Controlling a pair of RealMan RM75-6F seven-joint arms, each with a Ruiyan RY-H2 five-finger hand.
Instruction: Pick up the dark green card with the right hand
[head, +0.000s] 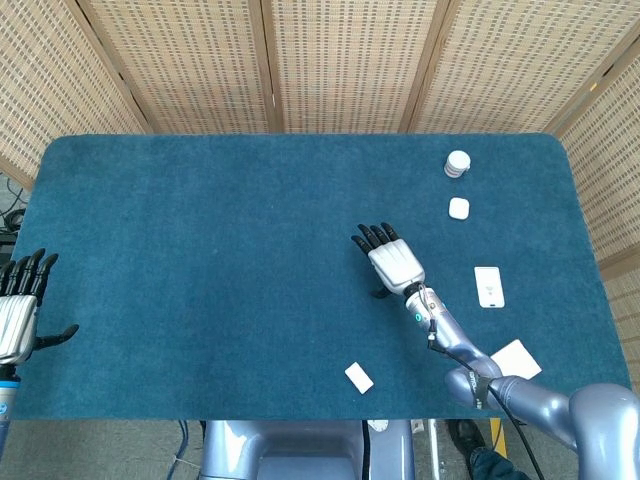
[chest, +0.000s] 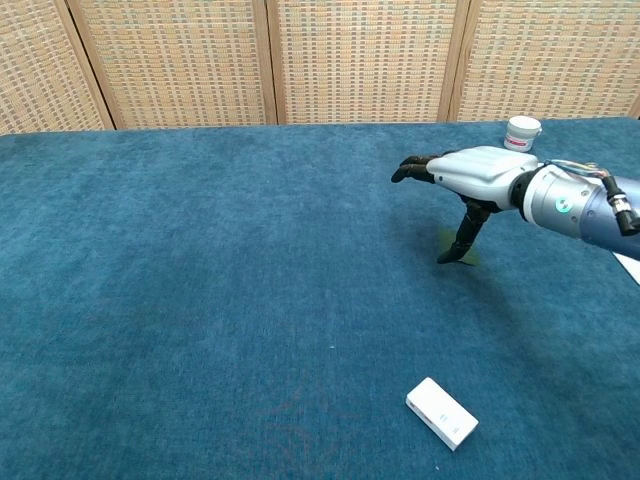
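right hand (chest: 478, 168) fingers spread, empty, thumb down | dark green card (chest: 462, 258) under it, table (head: 200, 250) 3 o'clock | thin, light, flat: likely pry an edge | left hand (head: 18, 310) spread, empty

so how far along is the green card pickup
Done: the right hand has reached the dark green card and hangs flat over it, hiding it from the head view. In hand: its thumb points down at the card's near edge; contact is hard to judge. The fingers are stretched out, nothing held. Left: pinching the card and lifting it off the blue table. The left hand is idle at the table's edge.
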